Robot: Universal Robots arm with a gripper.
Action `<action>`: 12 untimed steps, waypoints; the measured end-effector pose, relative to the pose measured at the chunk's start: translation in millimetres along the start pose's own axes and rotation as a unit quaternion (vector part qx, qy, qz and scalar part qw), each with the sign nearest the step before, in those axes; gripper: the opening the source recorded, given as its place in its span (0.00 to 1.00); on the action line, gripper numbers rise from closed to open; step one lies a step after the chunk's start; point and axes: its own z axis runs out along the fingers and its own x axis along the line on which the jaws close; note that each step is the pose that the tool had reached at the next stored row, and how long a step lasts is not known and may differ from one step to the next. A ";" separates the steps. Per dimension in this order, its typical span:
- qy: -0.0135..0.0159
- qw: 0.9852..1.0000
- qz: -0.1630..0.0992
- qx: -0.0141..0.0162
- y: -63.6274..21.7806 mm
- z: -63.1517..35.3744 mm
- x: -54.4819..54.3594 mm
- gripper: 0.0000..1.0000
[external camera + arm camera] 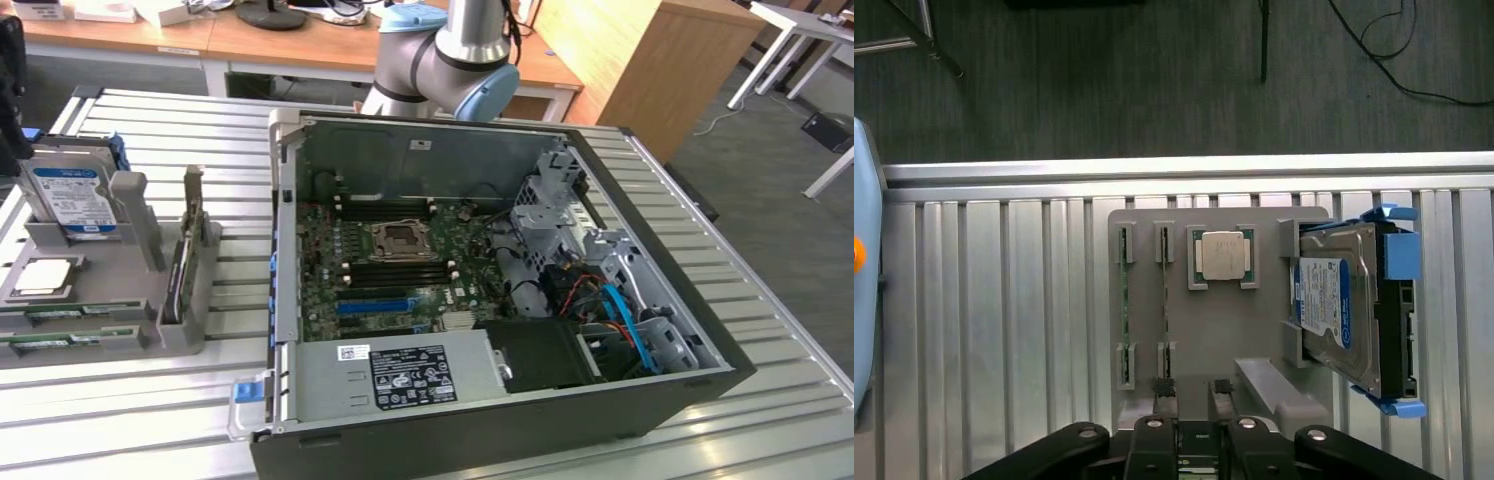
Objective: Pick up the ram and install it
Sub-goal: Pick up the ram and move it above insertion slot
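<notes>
Two ram sticks (1124, 300) (1165, 300) stand on edge in slots of the grey holder tray (1254, 330); each is a thin green strip. In the exterior view they lie at the tray's near end (60, 315). My gripper (1196, 432) hangs above the tray's edge, away from the sticks. Its black fingertips (1154, 430) stand a little apart with nothing between them. The open computer case (694, 370) lies on the table, and the dark memory slots (387, 270) beside the processor socket show on its motherboard.
The tray also holds a processor chip (1221, 255) and a hard drive (1344, 310) with blue rails. A flat card (187, 250) stands upright in the tray. The arm's base (454, 60) rises behind the case. A power supply (400, 375) fills the case's near corner.
</notes>
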 end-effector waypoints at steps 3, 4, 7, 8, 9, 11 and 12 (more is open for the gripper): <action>0.000 1.000 0.000 0.000 0.0 0.0 0.0 0.29; 0.000 1.000 0.000 0.000 0.0 0.0 0.0 0.36; 0.000 1.000 0.000 0.000 -0.1 1.4 0.0 0.36; 0.000 1.000 0.000 0.000 -0.1 2.6 0.0 0.36; 0.000 1.000 0.000 0.000 -0.2 4.2 0.1 0.36; 0.000 1.000 0.000 0.000 -0.3 7.8 0.1 0.36; 0.000 1.000 0.000 0.000 -0.4 9.6 0.2 0.36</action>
